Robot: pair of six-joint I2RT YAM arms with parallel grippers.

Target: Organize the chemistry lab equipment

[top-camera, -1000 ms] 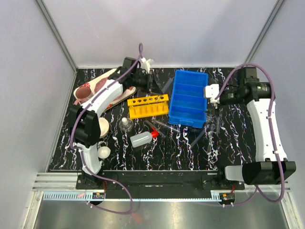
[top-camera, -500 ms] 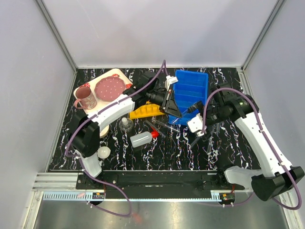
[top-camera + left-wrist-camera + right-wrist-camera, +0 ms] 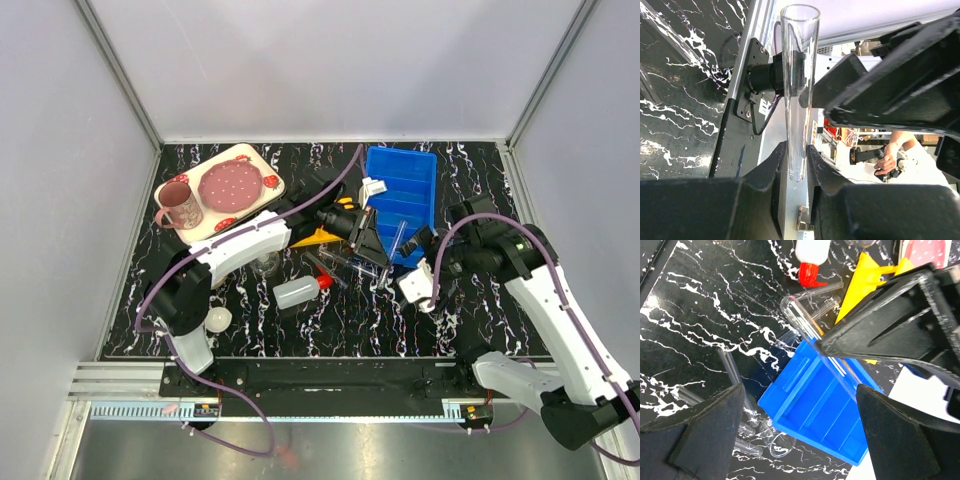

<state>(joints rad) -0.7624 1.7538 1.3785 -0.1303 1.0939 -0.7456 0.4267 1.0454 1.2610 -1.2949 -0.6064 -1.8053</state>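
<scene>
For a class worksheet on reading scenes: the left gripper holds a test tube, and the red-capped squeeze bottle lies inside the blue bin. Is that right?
Not quite. The squeeze bottle lies on the table, outside the blue bin, as the top external view shows. The left gripper does hold a test tube.

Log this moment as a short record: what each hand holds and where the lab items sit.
left hand: shut on a test tube, held near the blue bin
right hand: open, empty, near the bin
yellow tube rack: mostly hidden, one end showing
squeeze bottle: lying on its side
loose test tubes: lying flat beside the bin
</scene>
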